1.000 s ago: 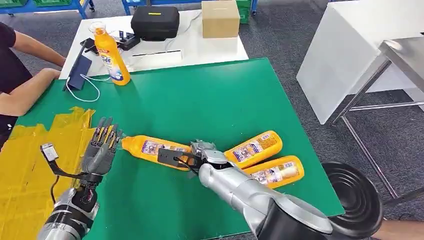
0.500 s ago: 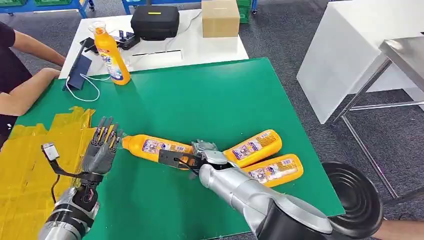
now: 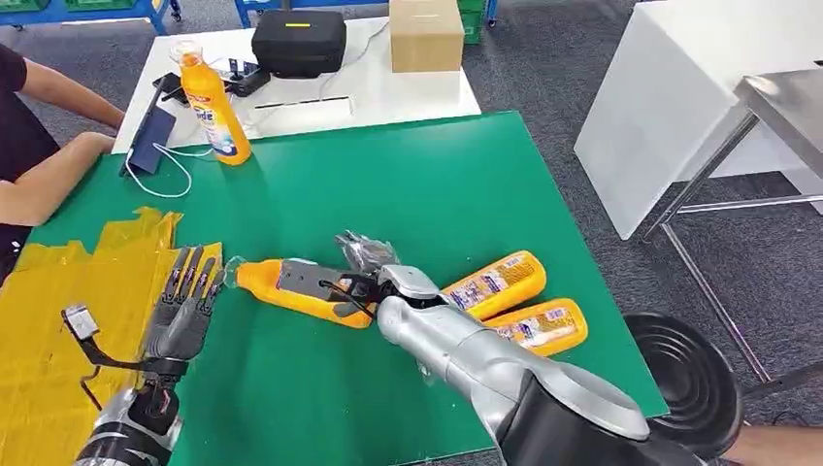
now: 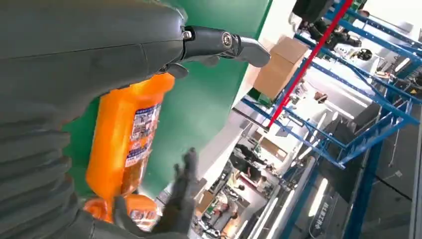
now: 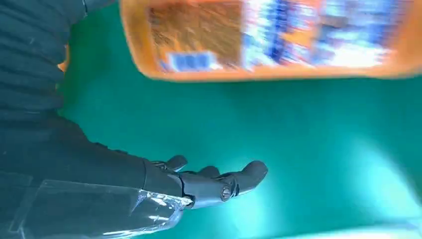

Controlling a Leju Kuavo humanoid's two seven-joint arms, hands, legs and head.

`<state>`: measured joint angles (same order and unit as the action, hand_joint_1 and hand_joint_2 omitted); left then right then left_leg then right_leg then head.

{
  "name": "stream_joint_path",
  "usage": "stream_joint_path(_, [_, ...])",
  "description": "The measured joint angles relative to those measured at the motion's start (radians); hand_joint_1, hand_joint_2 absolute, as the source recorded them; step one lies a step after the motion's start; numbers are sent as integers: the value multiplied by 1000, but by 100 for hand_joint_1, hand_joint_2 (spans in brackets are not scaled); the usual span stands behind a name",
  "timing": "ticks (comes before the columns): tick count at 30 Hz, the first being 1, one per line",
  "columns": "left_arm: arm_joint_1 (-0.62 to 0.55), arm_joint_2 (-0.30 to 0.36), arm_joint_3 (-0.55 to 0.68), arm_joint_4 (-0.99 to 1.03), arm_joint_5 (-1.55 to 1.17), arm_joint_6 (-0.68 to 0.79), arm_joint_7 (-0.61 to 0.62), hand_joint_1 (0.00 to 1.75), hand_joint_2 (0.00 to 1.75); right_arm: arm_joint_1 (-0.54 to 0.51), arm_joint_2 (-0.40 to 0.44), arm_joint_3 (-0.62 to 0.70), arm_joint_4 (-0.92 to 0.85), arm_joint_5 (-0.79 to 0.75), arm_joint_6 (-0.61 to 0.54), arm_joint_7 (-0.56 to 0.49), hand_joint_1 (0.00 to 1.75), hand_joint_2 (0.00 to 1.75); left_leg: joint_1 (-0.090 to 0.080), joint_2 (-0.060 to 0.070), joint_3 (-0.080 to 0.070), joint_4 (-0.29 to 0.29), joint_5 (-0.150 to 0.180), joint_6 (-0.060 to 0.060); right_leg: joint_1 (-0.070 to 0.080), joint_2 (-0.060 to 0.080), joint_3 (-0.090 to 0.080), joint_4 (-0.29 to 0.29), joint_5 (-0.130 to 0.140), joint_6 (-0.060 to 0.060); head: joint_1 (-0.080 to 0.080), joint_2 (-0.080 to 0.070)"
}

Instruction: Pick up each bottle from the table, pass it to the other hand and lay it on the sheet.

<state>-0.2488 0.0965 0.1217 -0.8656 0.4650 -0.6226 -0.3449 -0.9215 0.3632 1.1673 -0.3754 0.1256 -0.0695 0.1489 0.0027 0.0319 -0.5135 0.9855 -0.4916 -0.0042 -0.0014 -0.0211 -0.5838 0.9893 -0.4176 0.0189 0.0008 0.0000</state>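
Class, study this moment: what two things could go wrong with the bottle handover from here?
1. The right hand is over the lying bottle, but its thumb looks clear of it in the right wrist view, so the bottle may roll or slip when lifted.
2. The open left hand waits near the cap end and might bump it.

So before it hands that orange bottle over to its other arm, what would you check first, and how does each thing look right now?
1. Right robot hand on the lying bottle: not yet, it is open above it.
2. Grip firm: not yet, the hand is open.
3. Left robot hand ready to receive: ok, fingers spread, holding nothing, beside the bottle's cap.
4. Yellow sheet free for laying: ok.
5. Two other bottles out of the way: ok, they lie behind the right arm.
6. Person's arm clear: ok, at the table's far corner.
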Motion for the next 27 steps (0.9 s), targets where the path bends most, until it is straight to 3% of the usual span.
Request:
stream_joint_path(8, [181,6,101,-172,20,-27,19,0,175,-118,0,-1,-148,-45,50,-54,0,175,0,-1,-1,0,0,0,1,0,-2,0,0,0,0,0])
stream_joint_path(15, [214,2,144,-225,10,-32,33,0,175,-120,0,4,-188,-31,59,-50,0,175,0,-2,-1,0,0,0,0,0,-2,0,0,0,0,0])
stream_joint_path(17, [209,2,145,-226,7,-35,37,0,175,-117,0,11,-191,-31,72,-8,0,175,0,-2,0,0,0,0,0,0,-2,-1,0,0,0,0])
stream_joint_path(19, [182,1,139,-213,-3,-42,44,0,175,-106,0,37,-191,-53,91,80,0,175,0,-3,0,0,0,0,1,-1,-2,-1,0,0,0,0])
stream_joint_path(24, [-14,-5,65,-54,-44,-43,32,0,175,-59,0,131,-191,-119,119,280,0,175,0,-8,0,0,1,0,0,-5,0,-1,0,0,0,0])
stream_joint_path(27, [-113,-16,13,37,-55,-43,23,0,175,-43,0,169,-187,-141,125,331,0,175,0,-5,0,0,1,0,0,-5,0,0,1,1,0,0])
